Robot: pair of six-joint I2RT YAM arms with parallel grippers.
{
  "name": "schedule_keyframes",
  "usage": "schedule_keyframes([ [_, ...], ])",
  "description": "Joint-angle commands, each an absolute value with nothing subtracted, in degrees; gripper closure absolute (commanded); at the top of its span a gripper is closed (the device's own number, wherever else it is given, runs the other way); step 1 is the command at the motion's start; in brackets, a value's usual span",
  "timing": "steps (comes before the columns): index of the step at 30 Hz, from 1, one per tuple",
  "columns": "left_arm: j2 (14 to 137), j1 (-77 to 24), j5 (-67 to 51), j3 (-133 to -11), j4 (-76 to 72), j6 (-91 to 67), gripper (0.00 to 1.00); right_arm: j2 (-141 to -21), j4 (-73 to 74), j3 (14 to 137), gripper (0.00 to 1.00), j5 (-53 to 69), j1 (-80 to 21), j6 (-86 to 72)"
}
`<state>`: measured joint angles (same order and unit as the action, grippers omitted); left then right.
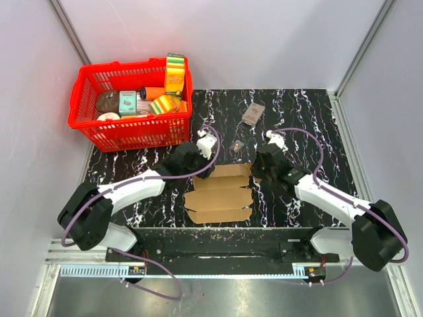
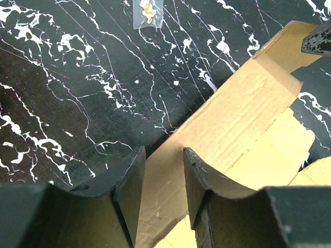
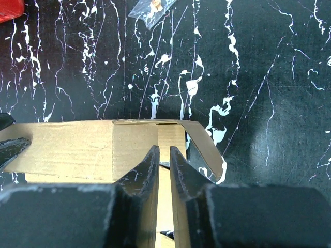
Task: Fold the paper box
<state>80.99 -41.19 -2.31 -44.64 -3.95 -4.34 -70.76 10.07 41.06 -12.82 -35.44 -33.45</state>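
1. Left wrist view: my left hand (image 2: 163, 155) sits at the far left corner of the paper box (image 2: 243, 119). Its fingers are spread part way, and a strip of cardboard runs through the gap. I see no firm pinch there.
2. My right hand (image 3: 163, 150) is at the far right corner with its fingers almost pressed together. Cardboard shows in the slit, but I judge it is not pinching the box.
3. From above, the box lies on the surface (image 1: 304, 119) just beyond my bases, between my two arms. It is mostly a flat sheet, and only the far strip has started to rise.
4. I judge the step in hand to be standing up that far long wall. The next move calls for my right hand to move left and fold in the end flap while my left hand stays at its corner.
5. A small clear bag (image 1: 238, 144) lies just past the box, and a small printed packet (image 1: 252, 113) lies further out.
6. At the far left a red basket (image 1: 132, 135) holds groceries, including a tall yellow-green carton (image 1: 175, 72), a striped sponge (image 1: 163, 104) and a can (image 1: 127, 102).
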Motion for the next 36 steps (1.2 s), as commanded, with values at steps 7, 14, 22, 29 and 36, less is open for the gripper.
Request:
schedule_keyframes([
  [7, 77.08, -42.89, -0.17, -41.75, -7.12, -6.24, 0.6, -71.28, 7.91, 43.59, 0.8, -11.61, -34.98, -32.78],
  [14, 76.99, -43.33, 1.32, -41.22, -7.29, -6.24, 0.6, -73.39, 7.38, 43.59, 0.81, -8.0, -34.98, -32.43],
  [22, 77.34, -43.33, 1.58, -41.48, -7.21, -6.15, 0.6, -76.55, 6.16, 44.56, 0.85, -4.93, -34.89, -32.43],
  [29, 78.05, -43.59, 1.14, -41.84, -7.21, -6.24, 0.6, -77.08, 2.99, 43.07, 0.87, -0.53, -34.98, -34.89],
  [36, 78.13, -43.77, 1.14, -41.84, -7.12, -6.24, 0.6, -76.82, -2.81, 40.17, 0.88, 4.74, -34.19, -38.84],
])
